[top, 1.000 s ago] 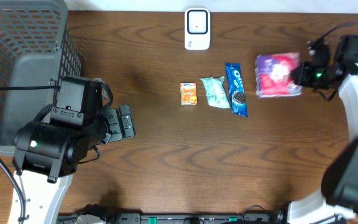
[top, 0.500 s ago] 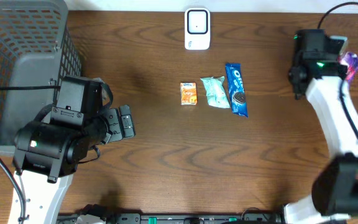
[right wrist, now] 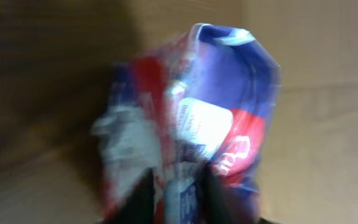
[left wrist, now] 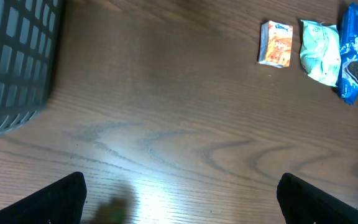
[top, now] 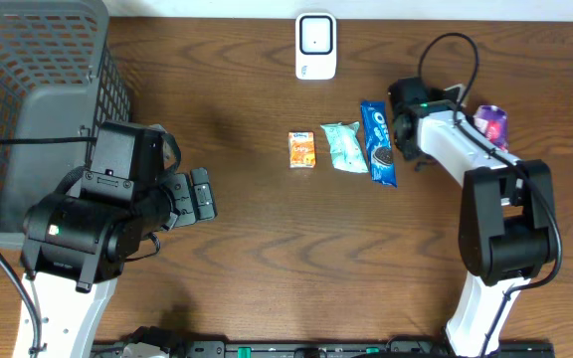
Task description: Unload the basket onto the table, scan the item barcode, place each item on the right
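Note:
A purple, red and white snack packet point(right wrist: 194, 118) fills the right wrist view, blurred, and my right gripper point(right wrist: 184, 202) is shut on its lower edge with a dark finger on each side. From overhead the packet point(top: 491, 123) shows edge-on at the right, held by the right gripper point(top: 476, 121). The white scanner point(top: 315, 46) stands at the table's back middle, well left of the packet. My left gripper point(top: 202, 194) hovers open at the left; its fingers point(left wrist: 61, 199) hold nothing.
An orange carton point(top: 301, 149), a mint-green packet point(top: 344, 146) and a blue Oreo pack point(top: 378, 142) lie in a row in front of the scanner. The same row shows in the left wrist view, Oreo pack point(left wrist: 353, 53) rightmost. A grey wire basket point(top: 28, 99) fills the far left.
The right arm has swung in from the far right toward the Oreo pack, carrying the packet, which now shows edge-on. The left arm has not moved.

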### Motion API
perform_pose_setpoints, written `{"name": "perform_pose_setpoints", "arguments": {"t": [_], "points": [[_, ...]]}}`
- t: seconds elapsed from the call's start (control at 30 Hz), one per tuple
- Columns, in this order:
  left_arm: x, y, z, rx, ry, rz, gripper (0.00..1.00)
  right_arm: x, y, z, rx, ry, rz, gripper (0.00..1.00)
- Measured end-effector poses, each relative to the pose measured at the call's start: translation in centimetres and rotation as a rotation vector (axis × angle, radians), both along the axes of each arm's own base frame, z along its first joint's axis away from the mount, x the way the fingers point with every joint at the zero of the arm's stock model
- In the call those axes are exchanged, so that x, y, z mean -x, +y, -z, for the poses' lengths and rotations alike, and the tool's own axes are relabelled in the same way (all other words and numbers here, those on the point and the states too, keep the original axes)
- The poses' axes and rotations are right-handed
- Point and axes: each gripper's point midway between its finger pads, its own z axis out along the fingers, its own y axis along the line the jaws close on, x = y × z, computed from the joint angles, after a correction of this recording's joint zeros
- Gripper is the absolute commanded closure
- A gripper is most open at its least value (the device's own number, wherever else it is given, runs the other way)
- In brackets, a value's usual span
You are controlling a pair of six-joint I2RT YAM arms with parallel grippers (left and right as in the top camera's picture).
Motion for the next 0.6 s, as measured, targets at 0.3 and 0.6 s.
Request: {"name": "perform_pose_setpoints", "arguments": {"t": [0.3, 0.6], "points": [[0.0, 0.0, 0.0, 0.000, 0.000, 0.000, 0.02, -1.7, 5.7, -2.9, -0.421, -0.157, -0.090, 0.12], [0.0, 0.0, 0.0, 0.000, 0.000, 0.000, 0.02, 0.3, -1.2, -11.9, -0.547, -0.401, 0.030, 0.01]]}}
